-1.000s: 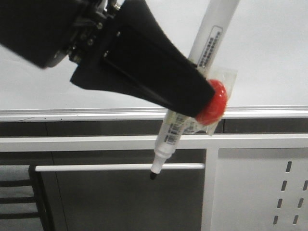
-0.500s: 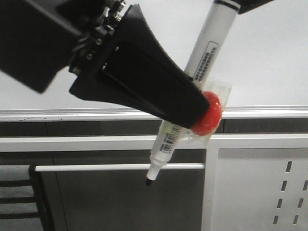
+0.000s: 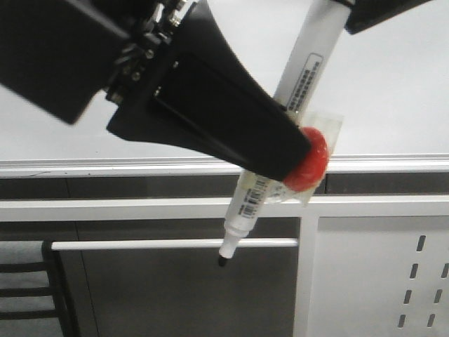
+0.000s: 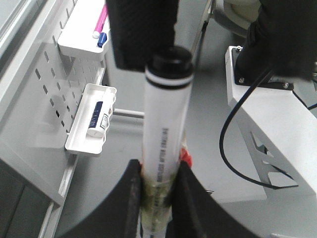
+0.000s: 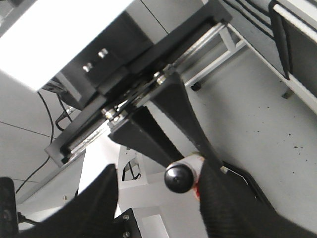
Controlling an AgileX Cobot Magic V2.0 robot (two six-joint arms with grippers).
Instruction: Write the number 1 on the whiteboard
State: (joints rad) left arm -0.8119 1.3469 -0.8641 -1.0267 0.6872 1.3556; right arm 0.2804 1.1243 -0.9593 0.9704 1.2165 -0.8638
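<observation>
My left gripper (image 3: 295,158) is shut on a white marker (image 3: 309,63) that has a red pad (image 3: 312,158) taped to its barrel. The marker hangs tilted, its black tip (image 3: 222,261) down, in front of and below the whiteboard (image 3: 393,84) with its silver rail (image 3: 140,166). In the left wrist view the gripper (image 4: 159,173) clamps the marker (image 4: 166,114). My right gripper (image 5: 161,181) is open around the marker's black rear end (image 5: 179,178); one of its fingers (image 3: 379,12) shows at the top of the front view. No number 1 shows on the board.
A white perforated panel (image 3: 379,281) stands below the board at the right. It carries small trays (image 4: 91,119) with spare markers. A white bar (image 3: 140,244) and a dark chair (image 3: 28,288) are at lower left. A white stand with a cable (image 4: 267,129) is nearby.
The right gripper's finger has come into the front view at the top right, by the marker's rear end. The held marker has shifted slightly, first down-left, then back.
</observation>
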